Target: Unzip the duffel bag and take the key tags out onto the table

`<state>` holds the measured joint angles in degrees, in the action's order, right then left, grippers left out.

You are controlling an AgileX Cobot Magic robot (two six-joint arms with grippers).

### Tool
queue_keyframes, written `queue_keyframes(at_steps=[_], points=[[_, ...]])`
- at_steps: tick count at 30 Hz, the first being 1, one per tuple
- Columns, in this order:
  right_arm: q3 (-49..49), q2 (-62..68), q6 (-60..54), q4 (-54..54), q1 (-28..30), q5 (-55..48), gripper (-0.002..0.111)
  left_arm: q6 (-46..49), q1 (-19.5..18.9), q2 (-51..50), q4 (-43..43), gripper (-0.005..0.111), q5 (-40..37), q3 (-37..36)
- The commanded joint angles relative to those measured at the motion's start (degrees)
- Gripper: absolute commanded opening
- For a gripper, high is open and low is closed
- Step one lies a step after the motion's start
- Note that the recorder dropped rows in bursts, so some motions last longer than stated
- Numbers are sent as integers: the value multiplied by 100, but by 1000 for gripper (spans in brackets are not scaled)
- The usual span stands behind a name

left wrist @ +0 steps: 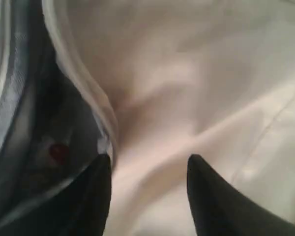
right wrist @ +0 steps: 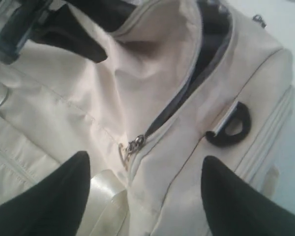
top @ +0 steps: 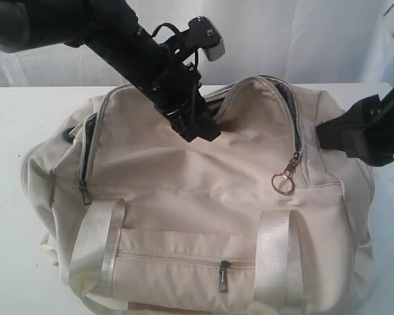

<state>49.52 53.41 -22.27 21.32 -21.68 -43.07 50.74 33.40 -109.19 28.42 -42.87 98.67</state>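
Duffel bag (top: 203, 197), flap (top: 249, 131) over its opening

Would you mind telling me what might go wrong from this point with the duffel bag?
1. The open left fingers seem to straddle the zip edge of the duffel bag; closing here would probably pinch fabric, not tags.
2. Inside the opening only a blurred red spot shows, perhaps a key tag, so a reach could miss.
3. The open right fingers hold nothing, so the soft bag may drag along when anything is pulled.
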Motion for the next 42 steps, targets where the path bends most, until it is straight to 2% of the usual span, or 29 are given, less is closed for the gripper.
queue_keyframes(at_steps=[1, 4, 8, 11, 15, 20, 26, 30, 34, 42], points=[[46, -10, -390, -69, -6, 516, 61, -381, -12, 378, -254, 50, -854, 13], [46, -10, -653, -69, -6, 840, 61, -382, -12, 514, -228, 40, -1419, 2], [46, 79, -1133, -69, -6, 1350, 61, -530, -12, 688, -107, 20, -2179, -148], [54, 290, -1205, -58, -6, 1657, 61, -797, -38, 960, -384, 0, -2125, -581], [179, 801, -973, 60, -6, 1623, 61, -1218, -356, 1646, -527, 0, -1699, -1473], [834, 1723, -1026, 1015, -6, 1079, 61, -1287, -823, 2755, -490, 0, -1579, -2540], [1617, 2789, -790, 1172, -6, 914, 64, -1476, -878, 3880, -476, 0, -1462, -3436], [2043, 3374, -514, 1418, -6, 266, 64, -1476, -878, 4333, -497, 0, -857, -3999], [2174, 3613, -6, 1353, -6, -79, 64, -1476, -878, 4554, -497, 0, -325, -4373], [2174, 3348, 111, 970, -6, -157, 64, -1476, -867, 4725, -153, 0, -255, -4403]])
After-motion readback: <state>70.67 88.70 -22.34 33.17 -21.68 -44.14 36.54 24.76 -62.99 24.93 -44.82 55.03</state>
